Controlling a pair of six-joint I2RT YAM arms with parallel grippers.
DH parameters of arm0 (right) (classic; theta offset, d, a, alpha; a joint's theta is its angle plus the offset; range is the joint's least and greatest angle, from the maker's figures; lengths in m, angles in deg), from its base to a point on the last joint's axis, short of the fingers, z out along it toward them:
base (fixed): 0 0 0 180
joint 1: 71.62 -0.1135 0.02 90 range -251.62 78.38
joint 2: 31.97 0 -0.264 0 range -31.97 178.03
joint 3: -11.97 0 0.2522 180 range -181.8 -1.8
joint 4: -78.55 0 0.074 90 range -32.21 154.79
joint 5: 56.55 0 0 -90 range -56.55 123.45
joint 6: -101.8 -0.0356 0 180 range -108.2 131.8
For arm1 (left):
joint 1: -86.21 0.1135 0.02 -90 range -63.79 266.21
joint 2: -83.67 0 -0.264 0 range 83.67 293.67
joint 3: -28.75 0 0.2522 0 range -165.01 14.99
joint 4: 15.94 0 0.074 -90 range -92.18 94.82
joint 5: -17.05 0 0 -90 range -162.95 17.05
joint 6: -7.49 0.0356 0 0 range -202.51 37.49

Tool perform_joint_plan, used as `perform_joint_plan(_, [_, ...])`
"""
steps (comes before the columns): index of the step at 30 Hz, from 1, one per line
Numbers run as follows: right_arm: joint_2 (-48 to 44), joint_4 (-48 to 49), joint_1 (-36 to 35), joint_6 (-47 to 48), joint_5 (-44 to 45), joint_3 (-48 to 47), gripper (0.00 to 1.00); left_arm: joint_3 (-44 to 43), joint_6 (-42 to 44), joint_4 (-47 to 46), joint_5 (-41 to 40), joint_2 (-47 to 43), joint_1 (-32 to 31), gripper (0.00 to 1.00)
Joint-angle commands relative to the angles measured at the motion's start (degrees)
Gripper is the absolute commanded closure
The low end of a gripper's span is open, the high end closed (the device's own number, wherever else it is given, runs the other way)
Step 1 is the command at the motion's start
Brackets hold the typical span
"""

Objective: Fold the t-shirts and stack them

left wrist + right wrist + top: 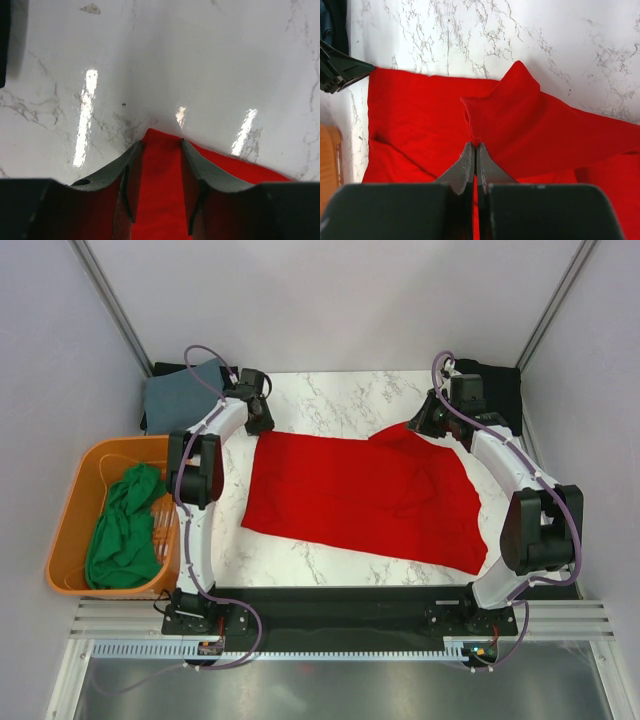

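Orange basket [72, 508] at lower left of top view, green t-shirt [125, 530] bunched inside. Red t-shirt [350, 495] spread mid-frame on marble table [330, 400], its upper right corner lifted and folded over. Left gripper [161, 145] at shirt's upper left corner, jaws narrowly apart, red cloth between them. Right gripper [475, 146] pinched closed on raised red fold. Grey t-shirt [178, 395] folded upper left; dark cloth [500, 385] upper right.

My feeds show bright, even overhead light. On the left wrist view the glossy white marble tabletop [210, 60] throws glare streaks at 9 and 3 o'clock, and the dark plastic fingers [205, 170] at 6 look soft. The red cotton t-shirt [360, 495] casts only faint fold shadows.
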Motion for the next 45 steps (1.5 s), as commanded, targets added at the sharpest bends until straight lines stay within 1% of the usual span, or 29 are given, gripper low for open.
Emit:
perform_joint_plan(1, [-0.1,0.8,0.2,1.3,0.7,0.0,1.0,-1.6,1.0,-2.1,0.4,1.3,-0.2,0.57])
perform_joint_plan(5, [0.2,0.4,0.2,1.2,0.5,-0.9,1.0,-1.6,1.1,-2.2,0.0,1.9,-0.2,0.61])
perform_joint_plan(7, [0.1,0.3,0.2,1.1,0.4,-1.1,1.0,-1.6,1.1,-2.3,0.1,2.2,-0.2,0.64])
perform_joint_plan(9, [0.0,0.2,0.2,1.1,0.5,-1.3,1.0,-1.5,1.1,-2.4,0.4,2.2,-0.2,0.72])
perform_joint_plan(10, [-0.1,0.0,0.2,1.1,0.7,-1.3,1.0,-1.5,1.1,-2.4,0.6,2.0,-0.2,0.79])
perform_joint_plan(13, [-0.5,-0.3,0.2,1.0,0.6,-1.7,1.0,-1.2,1.1,-2.3,1.0,0.8,-0.3,0.89])
perform_joint_plan(14, [-0.8,-0.7,0.2,1.0,0.6,-2.0,1.0,-1.1,0.9,-2.2,1.3,-0.7,-0.4,0.96])
perform_joint_plan(15, [-0.9,-1.1,0.2,1.0,0.7,-2.8,1.0,-0.8,0.9,-2.2,1.4,-1.5,-0.4,0.98])
perform_joint_plan(19, [-2.3,-4.3,0.2,1.0,1.2,-5.4,1.0,-0.5,0.6,-1.4,1.9,-6.5,-0.7,0.98])
perform_joint_plan(20, [-3.9,-4.9,0.1,1.1,1.9,-5.6,1.0,0.0,0.4,-0.5,2.0,-7.5,-0.7,0.98])
perform_joint_plan(22, [-6.2,-6.1,0.2,1.1,2.9,-4.8,1.0,1.8,0.2,-0.1,1.7,-11.3,-0.7,0.98])
perform_joint_plan(23, [-8.7,-6.5,0.1,1.1,3.3,-4.1,1.0,4.4,0.0,-0.1,1.4,-12.5,-0.7,0.98])
perform_joint_plan(25, [-12.0,-7.7,0.1,1.1,4.5,-1.1,1.0,7.4,-0.4,-0.3,1.1,-16.5,-0.7,0.98])
perform_joint_plan(26, [-15.5,-8.1,0.2,1.0,5.0,1.7,1.0,10.5,-0.7,-0.5,1.0,-17.7,-0.7,0.98])
perform_joint_plan(27, [-17.4,-8.5,0.2,0.8,5.6,3.3,1.0,12.1,-0.8,-0.7,1.0,-18.8,-0.7,0.98])
perform_joint_plan(28, [-21.6,-9.2,0.1,0.5,6.0,4.9,1.0,13.7,-0.8,-1.1,0.9,-21.2,-0.7,0.98])
perform_joint_plan(29, [-23.7,-9.7,0.2,0.0,6.8,8.1,1.0,17.0,-0.7,-1.5,0.7,-22.3,-0.7,0.98])
perform_joint_plan(31, [-28.1,-11.3,0.2,-0.6,9.0,11.2,1.0,20.1,-0.7,-3.0,0.5,-25.3,-0.7,0.98])
perform_joint_plan(32, [-32.5,-12.0,0.2,-1.0,9.6,14.1,1.0,22.6,-0.6,-3.5,0.0,-26.0,-0.7,0.98])
perform_joint_plan(34, [-38.7,-14.3,0.2,-1.9,11.2,16.6,1.0,24.5,-0.1,-4.2,-0.8,-27.5,-0.6,0.98])
perform_joint_plan(40, [-51.5,-19.5,0.2,-6.7,14.1,23.7,1.0,28.9,1.3,-6.3,-2.1,-29.7,-0.6,0.98])
perform_joint_plan(45, [-57.2,-22.9,0.2,-9.6,15.0,27.7,1.0,30.8,1.1,-6.6,-2.5,-30.7,-0.6,0.98])
